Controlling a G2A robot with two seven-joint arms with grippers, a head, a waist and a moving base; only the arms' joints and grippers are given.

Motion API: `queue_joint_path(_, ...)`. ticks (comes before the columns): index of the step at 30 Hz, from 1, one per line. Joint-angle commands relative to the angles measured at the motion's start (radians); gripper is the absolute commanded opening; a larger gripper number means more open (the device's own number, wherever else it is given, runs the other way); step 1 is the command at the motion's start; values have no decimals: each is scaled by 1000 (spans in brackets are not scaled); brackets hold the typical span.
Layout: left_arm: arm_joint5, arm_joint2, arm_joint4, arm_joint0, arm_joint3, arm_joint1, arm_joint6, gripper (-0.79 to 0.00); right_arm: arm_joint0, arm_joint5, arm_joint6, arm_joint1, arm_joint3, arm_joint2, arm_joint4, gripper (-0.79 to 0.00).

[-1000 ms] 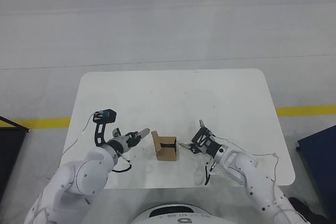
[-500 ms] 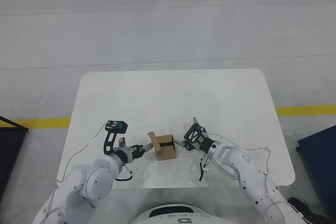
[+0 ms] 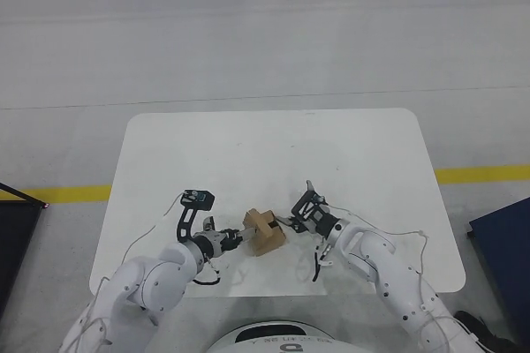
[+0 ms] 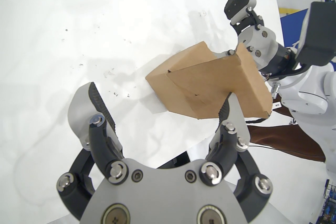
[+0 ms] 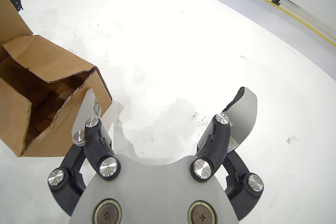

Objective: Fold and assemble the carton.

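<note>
The brown carton (image 3: 263, 231) stands upright on the white table (image 3: 353, 159), near the front edge, turned at an angle. My left gripper (image 3: 234, 236) is open at its raised flap. In the left wrist view the left gripper (image 4: 161, 97) has one fingertip (image 4: 229, 104) against the carton's (image 4: 207, 83) raised flap, the other over bare table. My right gripper (image 3: 293, 221) is open at the opposite end. In the right wrist view the right gripper (image 5: 165, 96) has one finger (image 5: 89, 101) at the rim of the carton's (image 5: 47, 62) open, ragged mouth.
The table's front edge runs just behind both grippers. A black frame (image 3: 0, 203) stands off the table's left side and a blue object (image 3: 512, 238) off its right. Bare tabletop stretches beyond the carton.
My left gripper has moved right up to the carton, and the right gripper has closed in on its other end. The carton has turned from square to angled between them.
</note>
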Motion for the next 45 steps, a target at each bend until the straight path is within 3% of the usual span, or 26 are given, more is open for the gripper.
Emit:
queue_joint_path(1,5,19,1,-14,6,-3,-6,0,1,-1,2,0,-3,-1,-2,0)
queue_joint_path(19,41,129,20,-130,115,-27,-36,0,-12,-4,0,3,-24,23,-10,0)
queue_joint_path(33,54,137,20,-146,133,-34,-47,0,-101,-52,-35,22,-121,101,-16,0)
queue_joint_path(45,59,137,18,-151,136,-38,-52,0,-132,-81,-47,29,-123,119,-16,0)
